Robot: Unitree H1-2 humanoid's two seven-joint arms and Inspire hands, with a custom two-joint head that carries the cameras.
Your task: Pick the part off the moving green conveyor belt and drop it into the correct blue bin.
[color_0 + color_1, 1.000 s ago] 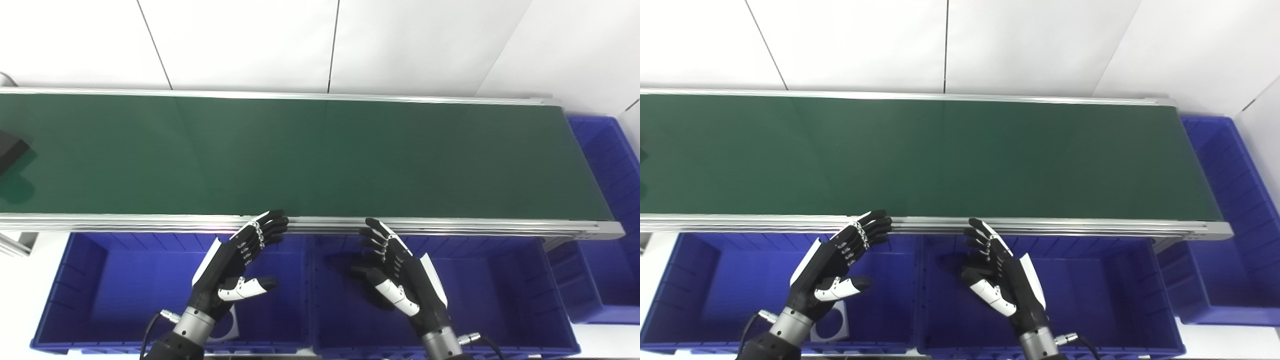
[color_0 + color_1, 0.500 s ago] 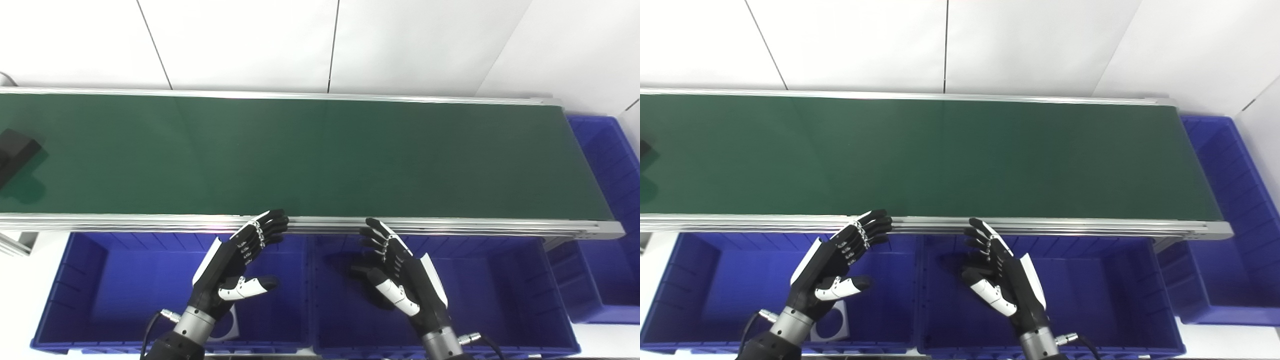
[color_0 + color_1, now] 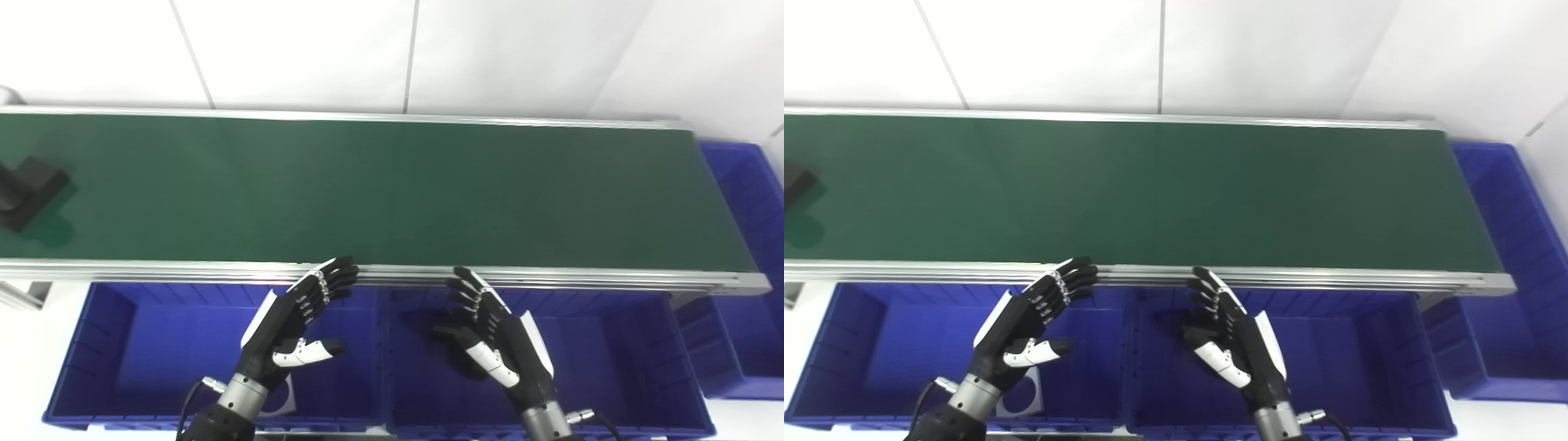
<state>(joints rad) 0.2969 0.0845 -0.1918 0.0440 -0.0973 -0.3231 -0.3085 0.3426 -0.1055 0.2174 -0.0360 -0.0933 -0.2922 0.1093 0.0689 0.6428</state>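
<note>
Black blocky part (image 3: 27,190) on smooth green conveyor belt (image 3: 380,190), far left; left hand (image 3: 294,334) and right hand (image 3: 496,343), fingers spread and empty, above ribbed blue bins (image 3: 122,343).

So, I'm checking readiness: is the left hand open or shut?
Open. The left hand hovers over the blue bin, fingers spread, thumb apart, holding nothing.

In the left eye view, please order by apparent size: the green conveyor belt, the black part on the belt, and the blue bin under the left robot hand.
1. Green conveyor belt, largest.
2. Blue plastic bin below the left robot hand.
3. Black blocky part, smallest; the picture's left edge cuts it, so its full size is unsure.
</note>
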